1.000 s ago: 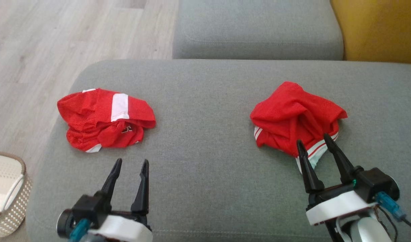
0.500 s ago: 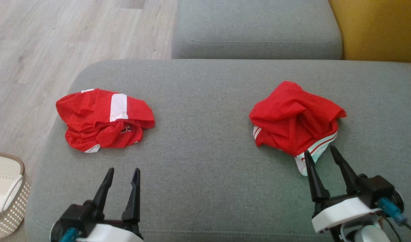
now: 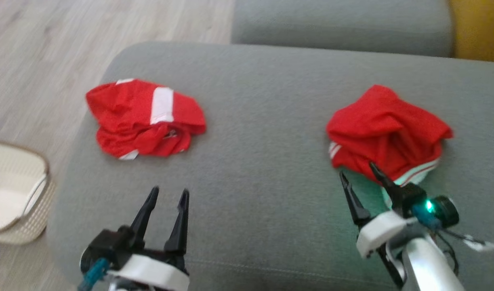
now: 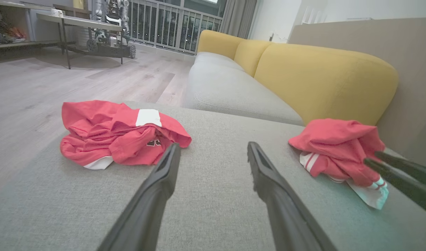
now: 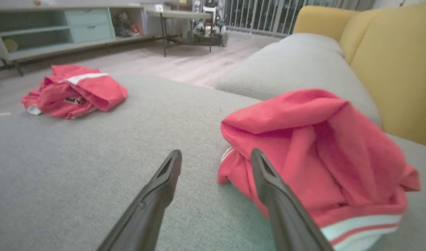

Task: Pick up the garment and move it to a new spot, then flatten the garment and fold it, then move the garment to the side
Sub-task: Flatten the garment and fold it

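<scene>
We see our left hand [image 3: 169, 192] as two long, tapering black fingers [image 3: 143, 213] on a black block with a white collar [image 3: 150, 271] and a teal plug [image 3: 92, 273]. Our right hand [image 3: 356, 169] looks alike, plus a green light [image 3: 428, 206], thin dark cables [image 3: 453, 235] and a pale silver forearm [image 3: 428, 262].

A white basket [image 3: 30, 228] stands on the wood floor [image 3: 49, 48] left of the big grey cushion [image 3: 263, 121]. A yellow couch back [image 3: 479, 32] is behind the cushion.

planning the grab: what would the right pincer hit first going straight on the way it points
Probably the near edge of the right-hand red garment: one finger of the right pincer lines up with it, the other with bare cushion.
</scene>
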